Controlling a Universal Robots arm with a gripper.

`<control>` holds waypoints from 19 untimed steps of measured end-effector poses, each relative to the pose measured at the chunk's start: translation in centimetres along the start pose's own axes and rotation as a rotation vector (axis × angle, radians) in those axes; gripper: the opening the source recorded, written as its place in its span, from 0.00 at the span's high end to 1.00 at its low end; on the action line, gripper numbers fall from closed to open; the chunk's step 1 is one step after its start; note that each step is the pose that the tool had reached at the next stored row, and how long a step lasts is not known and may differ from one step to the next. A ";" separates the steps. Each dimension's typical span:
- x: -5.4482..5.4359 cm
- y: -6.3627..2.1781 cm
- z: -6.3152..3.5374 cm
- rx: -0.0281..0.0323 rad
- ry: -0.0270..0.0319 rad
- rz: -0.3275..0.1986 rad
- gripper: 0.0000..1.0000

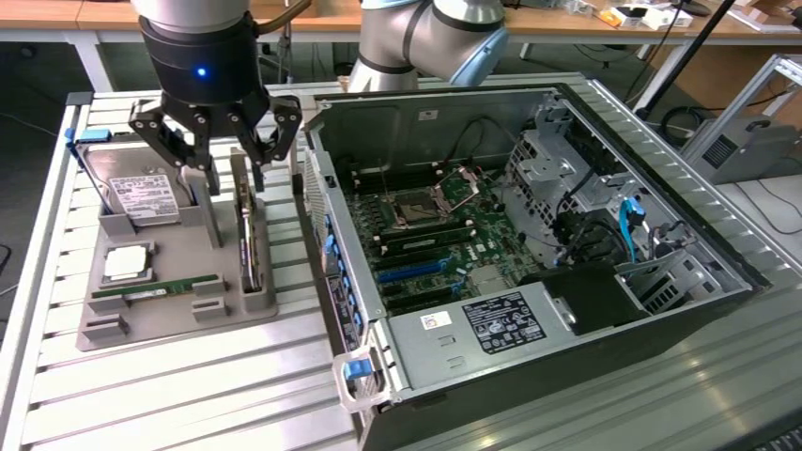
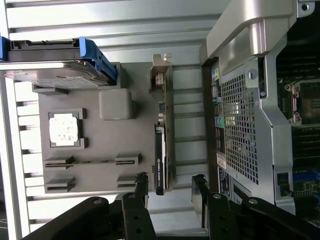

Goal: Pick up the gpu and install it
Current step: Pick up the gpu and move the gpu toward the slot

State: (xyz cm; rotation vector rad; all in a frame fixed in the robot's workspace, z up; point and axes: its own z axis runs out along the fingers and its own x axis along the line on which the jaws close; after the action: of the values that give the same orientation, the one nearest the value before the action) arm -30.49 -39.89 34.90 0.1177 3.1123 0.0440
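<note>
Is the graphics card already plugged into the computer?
No, the gpu stands edge-on in the grey holder beside the computer case.

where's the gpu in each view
exterior view: gpu stands edge-on along the gray tray's side nearest the computer case, just under the open gripper.
wrist view: gpu is the thin dark strip between the tray and the case, in line with the gap of the gripper.
shared landmark: the square silvery chip in the tray.
</note>
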 end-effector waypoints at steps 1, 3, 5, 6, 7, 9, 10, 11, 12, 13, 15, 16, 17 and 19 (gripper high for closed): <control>0.0 0.00 0.03 0.0000 0.0000 0.000 0.52; 0.0 0.00 0.09 0.0000 0.0000 0.000 0.52; 0.0 -0.01 0.16 0.0000 0.0000 0.000 0.52; 0.0 -0.01 0.18 0.0001 0.0001 0.000 0.52; 0.0 -0.01 0.21 0.0000 0.0000 0.000 0.52; 0.0 -0.01 0.26 0.0000 0.0000 0.000 0.52; 0.0 -0.01 0.31 0.0000 0.0000 0.000 0.52; 0.0 -0.01 0.35 0.0001 0.0001 0.000 0.52; 0.0 -0.01 0.39 0.0000 0.0000 0.000 0.52; 0.0 -0.01 0.42 0.0000 0.0000 0.000 0.52; 0.0 -0.01 0.46 0.0001 0.0001 0.000 0.52; 0.0 -0.02 0.49 0.0000 0.0000 0.000 0.52; 0.0 -0.02 0.52 0.0001 0.0000 0.000 0.52; 0.0 -0.02 0.58 0.0000 0.0000 0.000 0.52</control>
State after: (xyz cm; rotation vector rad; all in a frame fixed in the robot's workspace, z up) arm -30.49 -39.89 34.33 0.1176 3.1124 0.0440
